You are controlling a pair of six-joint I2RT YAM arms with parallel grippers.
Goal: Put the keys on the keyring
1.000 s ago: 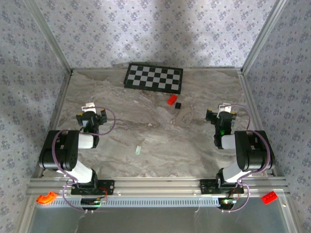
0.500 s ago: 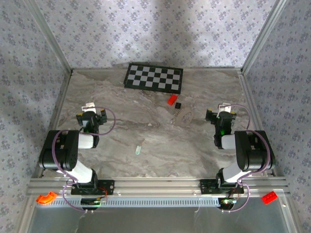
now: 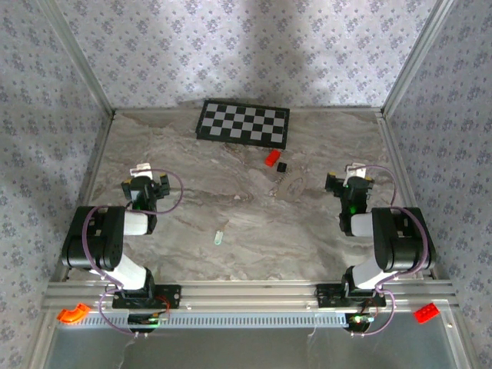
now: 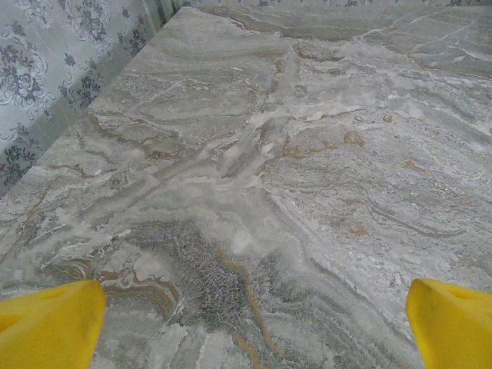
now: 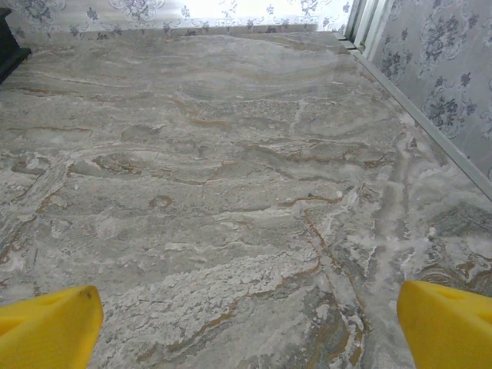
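Two small plastic pieces are lying on the near rail in your top view, an orange curved piece (image 3: 74,312) at the left and a red brick (image 3: 425,312) at the right. Just beyond the arm bases, the key (image 3: 218,237) is lying flat on the marble table (image 3: 307,231). It is a tiny pale greenish piece between the two arms, nearer your left one and well apart from both grippers. Your left gripper (image 3: 143,171) is pointing out over the left side of the table with its jaws spread wide. In its wrist view the yellow fingertips (image 4: 46,323) are standing at opposite lower corners with bare marble between them. Your right gripper (image 3: 354,172) is pointing out over the right side, its yellow fingertips (image 5: 446,323) likewise far apart and gripping nothing. Farther on, the keyring (image 3: 277,183) is lying as a thin dark loop just beside a small black cube (image 3: 282,166), and a red block (image 3: 271,157) is sitting just beyond the cube. At the far edge a checkerboard (image 3: 244,123) is lying flat.
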